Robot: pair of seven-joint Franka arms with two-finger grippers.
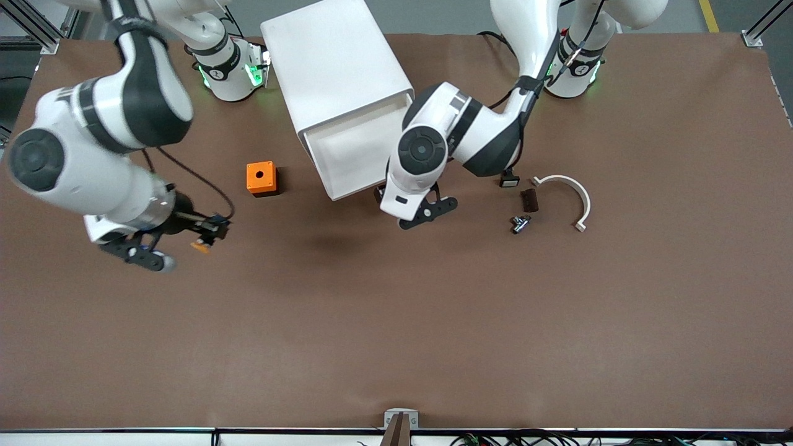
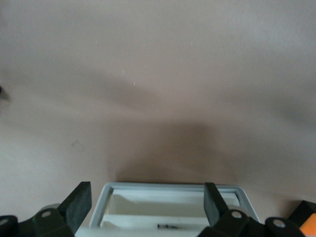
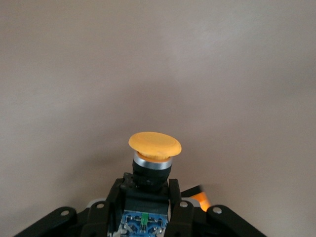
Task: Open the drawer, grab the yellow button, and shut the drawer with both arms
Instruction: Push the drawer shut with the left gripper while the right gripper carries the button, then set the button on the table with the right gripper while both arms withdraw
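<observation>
The white cabinet (image 1: pixel 334 62) lies toward the robots' side of the table. Its drawer (image 1: pixel 353 148) is pulled out and open. My left gripper (image 1: pixel 381 193) is at the drawer's front edge. In the left wrist view it (image 2: pixel 146 205) is open, with its fingers (image 2: pixel 79 202) side by side along the drawer's front rim (image 2: pixel 173 188) and not touching it. My right gripper (image 1: pixel 207 234) is over the bare table toward the right arm's end. It is shut on the button (image 1: pixel 199 246). In the right wrist view the gripper (image 3: pixel 146 197) clamps the button's black body, and the orange cap (image 3: pixel 154 144) sticks out past the fingertips.
An orange cube with a round hole (image 1: pixel 261 178) sits beside the drawer, toward the right arm's end. Toward the left arm's end lie a small black piece with a white face (image 1: pixel 509 181), a dark brown piece (image 1: pixel 530 200), a small metal part (image 1: pixel 520 223) and a white curved clip (image 1: pixel 573 195).
</observation>
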